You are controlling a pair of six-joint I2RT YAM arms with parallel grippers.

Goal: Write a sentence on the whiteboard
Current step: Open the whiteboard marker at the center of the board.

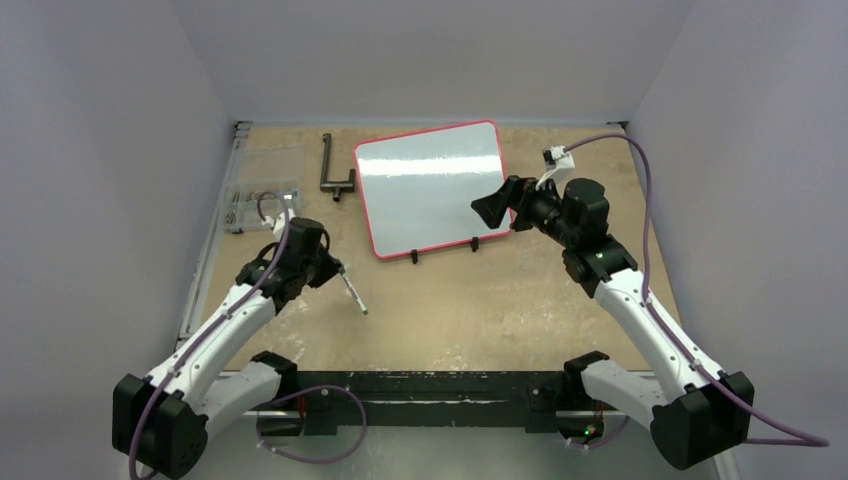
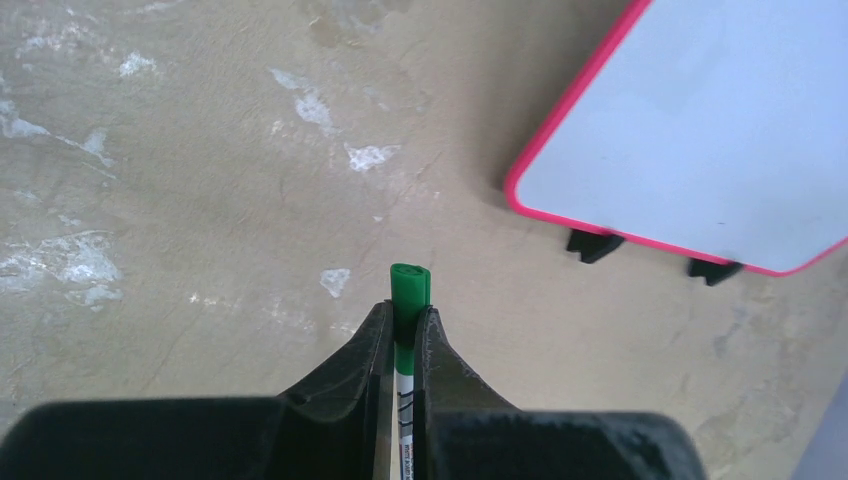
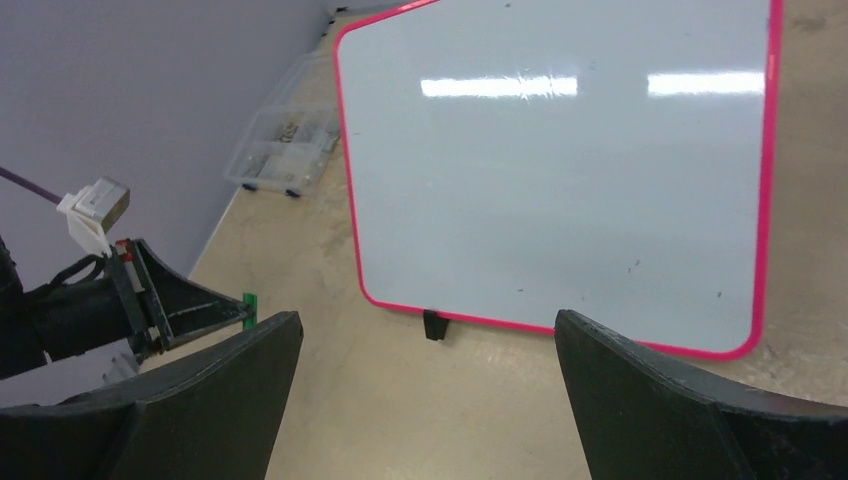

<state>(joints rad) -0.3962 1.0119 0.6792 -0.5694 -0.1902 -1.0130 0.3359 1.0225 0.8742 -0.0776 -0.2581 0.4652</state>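
Red-framed whiteboard point(image 1: 430, 185) ahead-right of left gripper point(image 2: 403, 315) clamped on green marker point(image 2: 410, 285); right gripper point(image 1: 492, 210) agape near its edge.

- The whiteboard point(image 1: 430, 190) rests on the bench point(image 1: 480, 300), toward its far middle.
- An L-shaped bar point(image 1: 333, 172) lies just left of the whiteboard, and a compartment box point(image 1: 255, 205) sits farther left.
- The marker point(image 1: 352, 290), in the jaws of the left gripper point(image 1: 340, 272), is before the whiteboard's near-left corner.
- The right gripper point(image 1: 492, 210) is at the whiteboard's right edge.
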